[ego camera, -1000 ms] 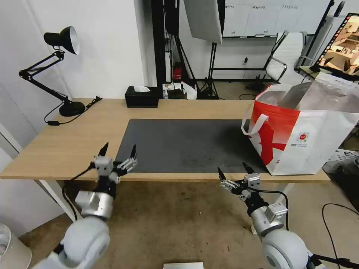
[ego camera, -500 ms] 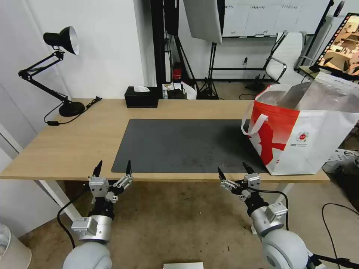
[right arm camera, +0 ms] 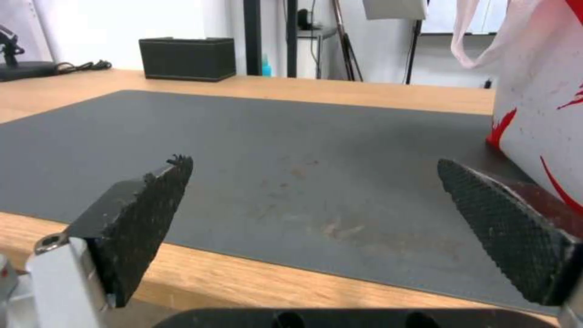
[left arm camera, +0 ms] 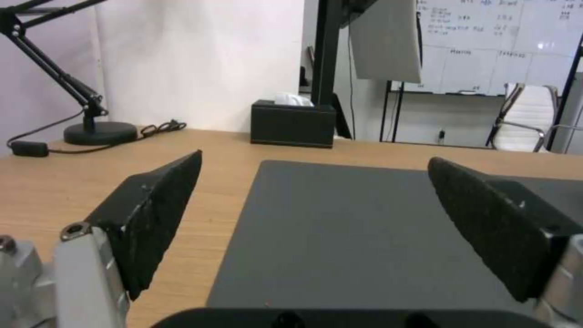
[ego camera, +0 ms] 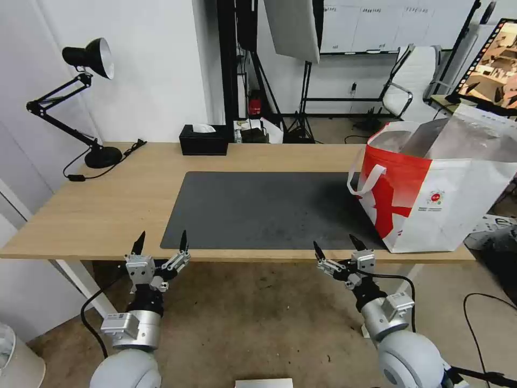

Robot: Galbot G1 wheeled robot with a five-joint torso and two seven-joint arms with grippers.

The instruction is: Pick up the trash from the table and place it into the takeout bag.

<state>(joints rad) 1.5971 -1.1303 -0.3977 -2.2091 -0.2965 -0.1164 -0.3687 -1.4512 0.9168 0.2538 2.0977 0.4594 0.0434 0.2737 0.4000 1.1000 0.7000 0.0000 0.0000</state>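
Both of my hands hover spread at the near edge of the surface (ego camera: pixel 107 199), left hand (ego camera: pixel 160 241) by the dark mat's (ego camera: pixel 258 210) corner, right hand (ego camera: pixel 338 247) beside the takeout bag (ego camera: pixel 431 188) standing open at right.

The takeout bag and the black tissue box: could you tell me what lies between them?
In the head view, bare table and mat separate the takeout bag from the tissue box.

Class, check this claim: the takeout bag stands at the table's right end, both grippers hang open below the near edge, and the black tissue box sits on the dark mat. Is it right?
Two errors: the black tissue box sits on bare wood behind the mat, as the head view shows. The takeout bag is as stated, but both grippers hover open above table height, not below the near edge.
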